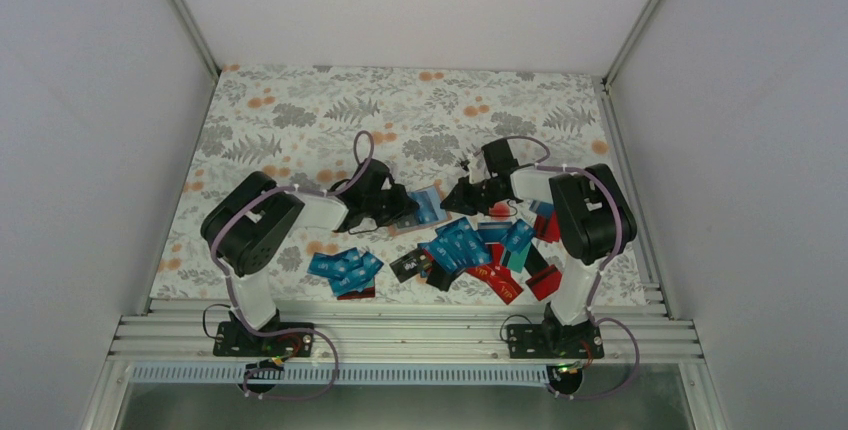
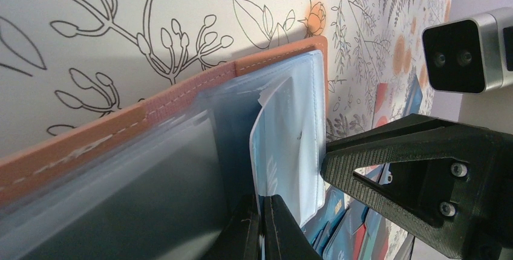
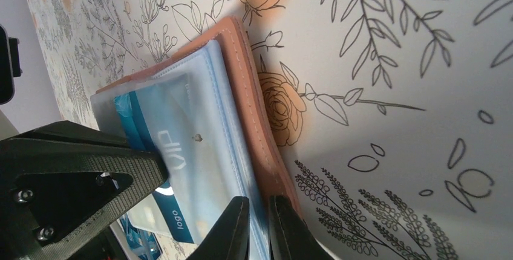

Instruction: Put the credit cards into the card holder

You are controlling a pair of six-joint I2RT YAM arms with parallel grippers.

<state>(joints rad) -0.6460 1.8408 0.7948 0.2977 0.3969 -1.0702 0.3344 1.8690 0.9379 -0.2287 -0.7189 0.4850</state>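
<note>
The card holder (image 2: 181, 91) lies open on the floral mat, with a tan-pink stitched edge and clear sleeves; it also shows in the right wrist view (image 3: 257, 109) and in the top view (image 1: 415, 218). My left gripper (image 2: 261, 230) is shut on a blue card (image 2: 284, 151) that sits partly inside a sleeve. My right gripper (image 3: 259, 224) is shut on the holder's sleeve edge beside the tan cover. The blue card (image 3: 175, 151) reads "logo". In the top view the left gripper (image 1: 395, 212) and right gripper (image 1: 462, 195) meet over the holder.
Loose blue and teal cards lie in a pile at the front left (image 1: 345, 270) and another in the middle (image 1: 470, 245). Red cards (image 1: 497, 282) and a black card (image 1: 410, 265) lie near them. White walls enclose the mat on three sides.
</note>
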